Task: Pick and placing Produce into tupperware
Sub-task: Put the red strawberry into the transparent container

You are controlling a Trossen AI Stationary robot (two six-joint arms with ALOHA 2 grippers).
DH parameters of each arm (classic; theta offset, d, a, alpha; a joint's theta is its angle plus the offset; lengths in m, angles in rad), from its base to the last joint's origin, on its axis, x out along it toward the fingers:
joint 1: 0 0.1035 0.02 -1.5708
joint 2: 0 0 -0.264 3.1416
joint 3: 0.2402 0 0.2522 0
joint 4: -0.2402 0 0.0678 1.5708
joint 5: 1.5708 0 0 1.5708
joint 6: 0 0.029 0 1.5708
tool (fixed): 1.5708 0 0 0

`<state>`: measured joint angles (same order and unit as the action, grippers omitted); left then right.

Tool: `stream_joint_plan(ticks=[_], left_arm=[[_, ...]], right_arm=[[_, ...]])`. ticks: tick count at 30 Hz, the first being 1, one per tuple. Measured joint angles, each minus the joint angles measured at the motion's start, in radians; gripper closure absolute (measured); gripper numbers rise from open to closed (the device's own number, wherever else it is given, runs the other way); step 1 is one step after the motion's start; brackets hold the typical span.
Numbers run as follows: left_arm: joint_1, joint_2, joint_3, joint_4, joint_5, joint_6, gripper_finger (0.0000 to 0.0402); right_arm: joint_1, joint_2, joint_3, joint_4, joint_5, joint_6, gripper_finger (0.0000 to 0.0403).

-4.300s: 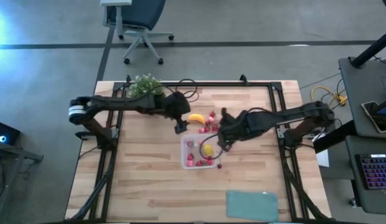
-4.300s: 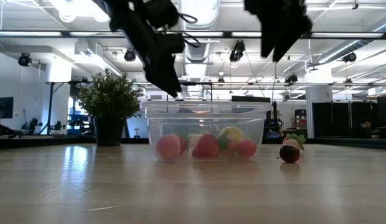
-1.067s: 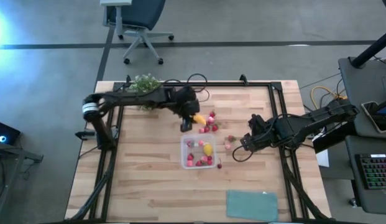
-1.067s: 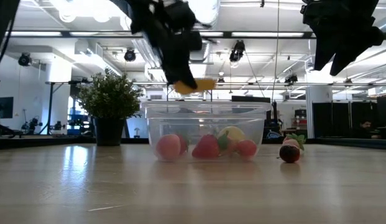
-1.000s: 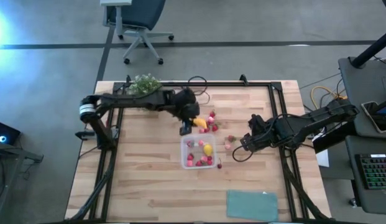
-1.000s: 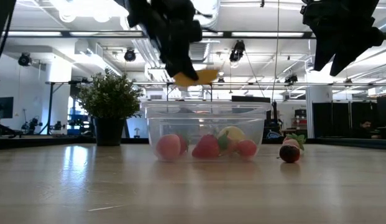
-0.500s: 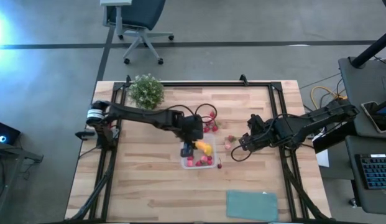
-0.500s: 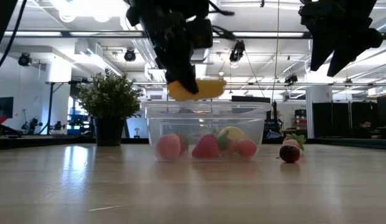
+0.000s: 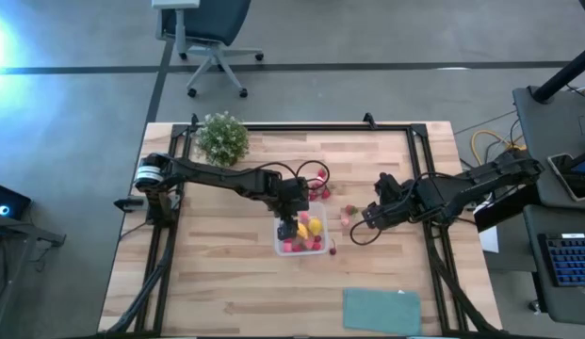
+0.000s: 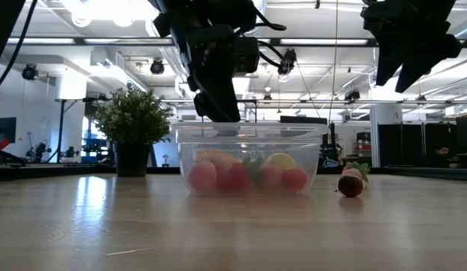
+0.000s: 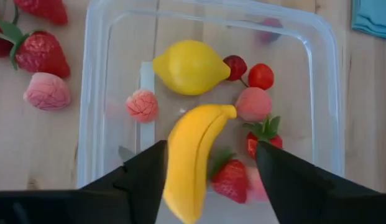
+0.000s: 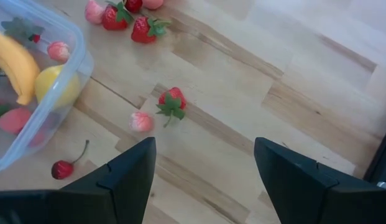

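Trouble could come if the left gripper (image 11: 202, 186), fingers spread above the clear squarish plastic tupperware (image 11: 93, 93), clips its rim; the yellow toy banana (image 11: 189, 158) seemingly lies inside. Right gripper (image 12: 202, 180) hangs open.

Light wooden table (image 9: 226, 282), planked top, black frame rails along edges. Bushy green potted plant (image 9: 221, 137) at far left corner of table; in low view plant (image 10: 132, 124) stands upright in dark pot. Flat teal rectangle (image 9: 381, 311) lies at near right edge. Office chair (image 9: 211, 42) on grey floor beyond table, wheeled base visible. Desk (image 9: 556, 188) at right of table carries keyboard (image 9: 567, 260). Yellow cable (image 9: 497, 146) lies coiled beside that desk.
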<state>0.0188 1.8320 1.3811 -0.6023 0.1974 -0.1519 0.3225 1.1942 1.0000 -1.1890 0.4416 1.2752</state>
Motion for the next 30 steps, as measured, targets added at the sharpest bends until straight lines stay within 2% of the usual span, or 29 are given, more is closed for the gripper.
stream_joint_plan(ticks=[4, 9, 13, 21, 26, 30], left_arm=[[0.000, -0.007, 0.000, -0.005, -0.008, 0.000, 0.0146], [0.001, -0.066, 0.004, -0.015, -0.087, 0.010, 0.0142], [0.001, -0.138, 0.010, -0.010, -0.116, 0.021, 0.0141], [0.001, -0.298, 0.004, -0.010, -0.190, 0.026, 0.0141], [0.001, -0.359, 0.003, -0.025, -0.247, 0.000, 0.0141], [0.002, -0.374, 0.000, -0.064, -0.261, -0.013, 0.0141]], right_arm=[[0.000, 0.000, 0.000, 0.000, 0.000, -0.003, 0.0138], [-0.017, 0.000, 0.000, 0.013, -0.020, -0.034, 0.0138], [-0.079, 0.003, -0.001, 0.042, -0.053, -0.075, 0.0138], [-0.311, 0.064, -0.002, 0.215, -0.173, -0.281, 0.0138], [-0.490, 0.165, -0.002, 0.340, -0.294, -0.405, 0.0138], [-0.582, 0.279, 0.016, 0.430, -0.376, -0.490, 0.0139]])
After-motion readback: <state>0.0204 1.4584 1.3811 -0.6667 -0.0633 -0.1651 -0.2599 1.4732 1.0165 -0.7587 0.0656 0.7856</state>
